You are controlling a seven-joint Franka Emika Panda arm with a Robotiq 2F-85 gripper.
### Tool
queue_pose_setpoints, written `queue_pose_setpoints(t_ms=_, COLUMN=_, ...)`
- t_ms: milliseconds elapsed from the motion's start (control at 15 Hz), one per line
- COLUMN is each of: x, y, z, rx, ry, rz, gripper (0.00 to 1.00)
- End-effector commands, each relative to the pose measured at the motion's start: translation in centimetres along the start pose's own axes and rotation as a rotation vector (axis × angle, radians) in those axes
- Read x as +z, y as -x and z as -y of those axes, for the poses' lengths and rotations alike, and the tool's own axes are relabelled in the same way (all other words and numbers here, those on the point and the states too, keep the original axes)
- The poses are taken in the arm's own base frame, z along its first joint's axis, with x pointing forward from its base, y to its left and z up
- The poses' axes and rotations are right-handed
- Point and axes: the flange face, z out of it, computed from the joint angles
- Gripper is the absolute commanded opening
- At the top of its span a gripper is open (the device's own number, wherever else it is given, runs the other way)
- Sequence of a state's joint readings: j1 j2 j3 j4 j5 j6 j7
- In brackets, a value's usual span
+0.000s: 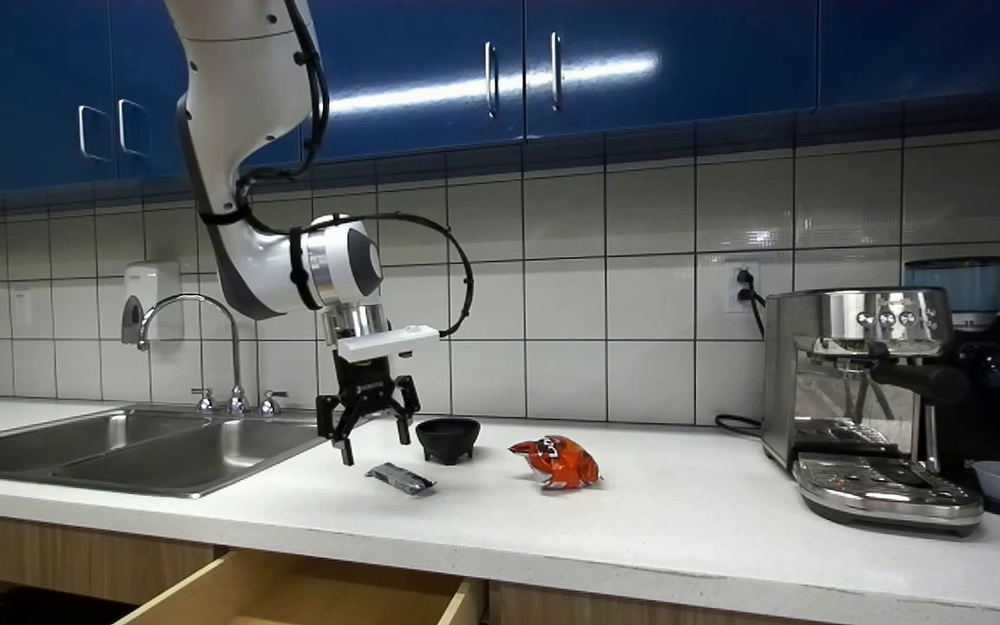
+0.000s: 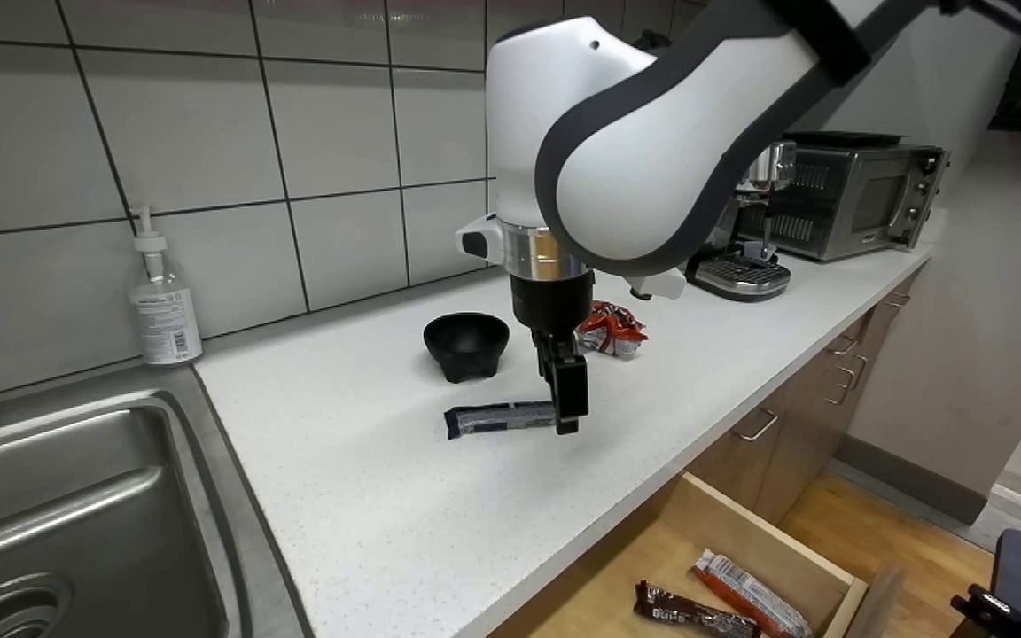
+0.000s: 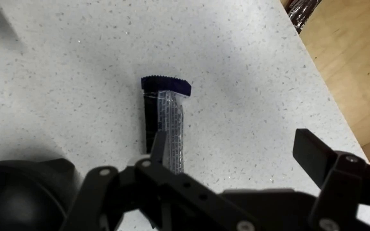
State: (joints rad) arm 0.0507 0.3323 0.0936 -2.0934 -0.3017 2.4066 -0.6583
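Note:
My gripper [image 1: 376, 443] hangs above the white counter with its jaws wide apart and nothing between them. Closest to it is a dark blue and grey wrapped bar [image 3: 170, 118], lying flat on the counter. In the wrist view one finger [image 3: 159, 146] overlaps the bar's near part and hides its lower end; the opposite finger [image 3: 312, 155] is over bare counter. A black bowl [image 2: 466, 346] stands beside the bar, toward the tiled wall. Farther along the counter lies a crumpled orange-red snack bag [image 1: 565, 463], seen in both exterior views.
A double steel sink [image 1: 196, 491] with a tall faucet [image 1: 235, 347] borders the counter. Below the front edge an open drawer [image 2: 767, 523] holds a brown wrapper [image 2: 692, 611] and a red-white one [image 2: 750, 592]. An espresso machine [image 1: 865, 408] and a soap bottle [image 2: 163, 301] stand by the wall.

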Motion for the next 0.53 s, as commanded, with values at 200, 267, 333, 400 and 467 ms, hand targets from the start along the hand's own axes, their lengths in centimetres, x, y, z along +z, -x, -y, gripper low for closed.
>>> queue_pose_setpoints(t_ms=200, x=-0.20, y=-0.31, z=-0.12, rx=0.006, ry=0.035, rz=-0.036, gripper=1.00)
queue_pose_setpoints(t_ms=267, x=-0.13, y=-0.46, z=-0.26, rx=0.003, ry=0.035, rz=-0.039, gripper=1.00)
queue_pose_setpoints(t_ms=333, x=0.00, y=-0.60, z=-0.34, rx=-0.003, ry=0.036, rz=-0.040, gripper=1.00)
queue_pose_setpoints(t_ms=400, x=0.19, y=-0.77, z=-0.42, rx=-0.006, ry=0.035, rz=-0.040, gripper=1.00)
queue_pose_setpoints(t_ms=467, x=0.33, y=-0.88, z=-0.50, rx=-0.006, ry=0.039, rz=-0.041, gripper=1.00)
